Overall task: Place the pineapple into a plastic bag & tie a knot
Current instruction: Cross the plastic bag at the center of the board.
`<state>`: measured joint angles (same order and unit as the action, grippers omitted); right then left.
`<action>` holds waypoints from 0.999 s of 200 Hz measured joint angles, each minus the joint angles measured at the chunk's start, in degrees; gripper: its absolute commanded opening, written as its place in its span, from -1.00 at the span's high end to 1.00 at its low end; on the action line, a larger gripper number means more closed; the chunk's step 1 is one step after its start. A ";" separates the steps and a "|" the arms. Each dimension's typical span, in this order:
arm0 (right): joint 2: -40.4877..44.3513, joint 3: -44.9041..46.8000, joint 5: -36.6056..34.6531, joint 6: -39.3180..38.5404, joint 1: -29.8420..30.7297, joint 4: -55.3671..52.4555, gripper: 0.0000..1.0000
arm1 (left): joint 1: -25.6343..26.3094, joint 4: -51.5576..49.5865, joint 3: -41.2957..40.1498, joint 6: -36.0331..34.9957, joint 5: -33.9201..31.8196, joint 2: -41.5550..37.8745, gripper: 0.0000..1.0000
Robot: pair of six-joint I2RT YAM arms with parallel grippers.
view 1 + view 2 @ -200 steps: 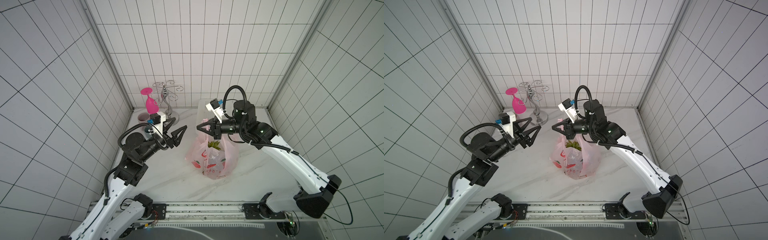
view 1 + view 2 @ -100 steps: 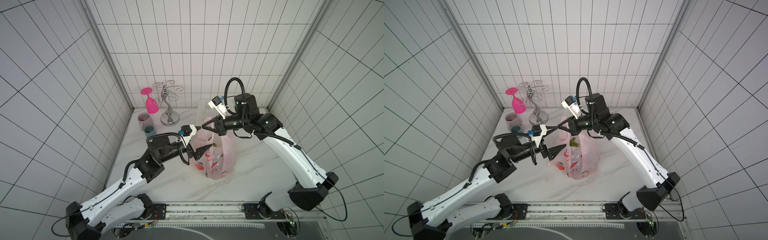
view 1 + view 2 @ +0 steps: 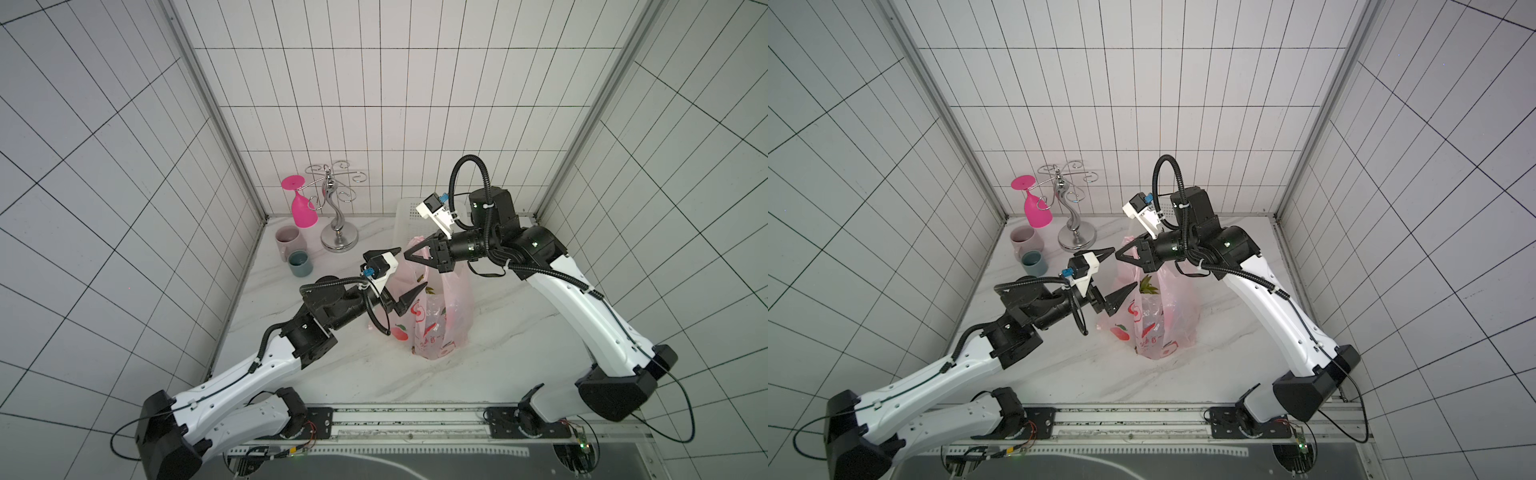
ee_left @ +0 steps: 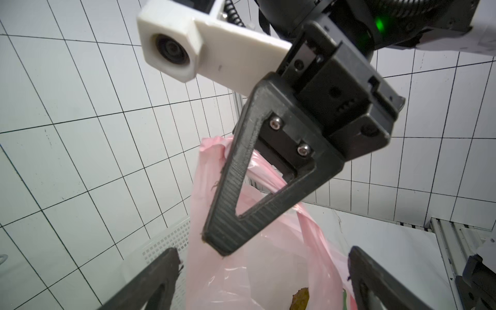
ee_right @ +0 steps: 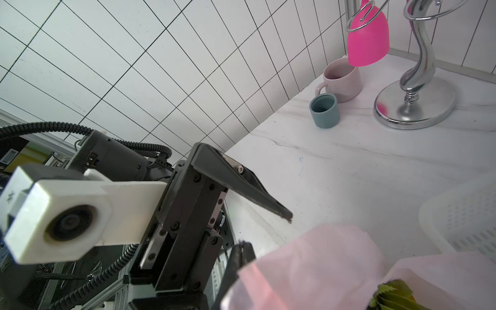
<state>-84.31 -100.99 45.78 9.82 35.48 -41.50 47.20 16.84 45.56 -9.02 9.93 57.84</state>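
In both top views, the plastic bag (image 3: 436, 320) is resting on the marble table (image 3: 374, 374), pineapple (image 3: 1147, 286) inside. The right gripper (image 3: 407, 258) is pinching the bag's top, jaws closed on it; the left gripper (image 3: 408, 269) is gaping wide alongside. The left wrist view is showing that pinch. The right wrist view is showing one of the left gripper's fingers (image 5: 241, 193).

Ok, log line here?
right gripper: shut on plastic bag handle | left gripper: open, flanking bag | pineapple: in bag | knot: not yet
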 measured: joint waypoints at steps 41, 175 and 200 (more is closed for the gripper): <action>-0.02 0.00 0.28 1.77 0.00 1.25 1.00 | 0.76 5.01 -2.60 0.39 -3.82 1.29 -0.96; -0.15 0.11 2.01 2.82 0.17 2.62 1.00 | 0.85 14.95 -0.15 2.21 -1.62 11.72 -0.25; -0.15 0.11 2.10 2.71 0.02 2.08 1.00 | 0.85 13.16 0.07 3.39 1.97 11.72 0.14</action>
<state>-84.47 -100.88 47.88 12.53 35.51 -39.42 48.05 30.00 45.63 -5.63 11.90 69.56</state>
